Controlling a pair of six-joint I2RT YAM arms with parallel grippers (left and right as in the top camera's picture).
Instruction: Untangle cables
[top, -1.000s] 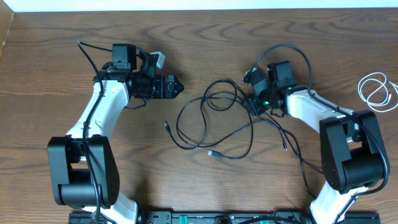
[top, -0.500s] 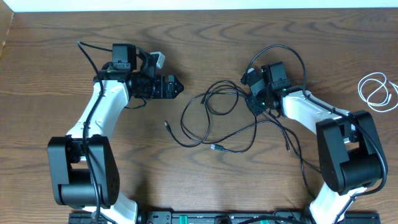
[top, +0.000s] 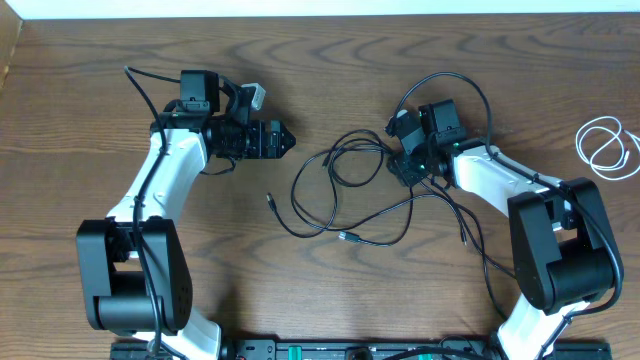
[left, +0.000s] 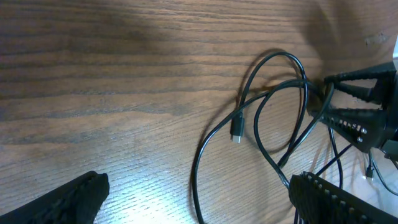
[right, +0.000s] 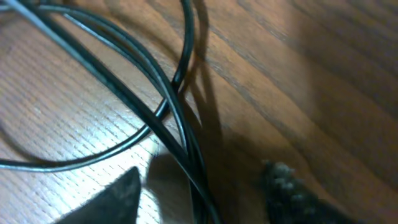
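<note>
Overhead, black cables: The long, thin, flexible black cables lie in loose, crossing loops mid-counter, between my two arms.
Overhead, white cable: The short, thin white cable (top: 608, 147) sits coiled by itself at the far right edge of the brown wood-grain counter (top: 80, 60). It is well apart from the black ones, which are still tangled together.
Overhead, right claw: My black two-finger right claw (top: 400, 166) is low at the right side of the loops where strands bunch. I read that as lining up to pick one out.
Overhead, left claw: My black two-finger left claw (top: 286, 141) points at the loops from the left, near but not touching.
Left wrist view: The left claw is spread wide and holds nothing. A loop with a small plug end (left: 237, 132) lies ahead of it.
Right wrist view: The right claw's fingers stand parted. Black strands run between them along the counter, and I see no pinch.
Containers: None in any view.
</note>
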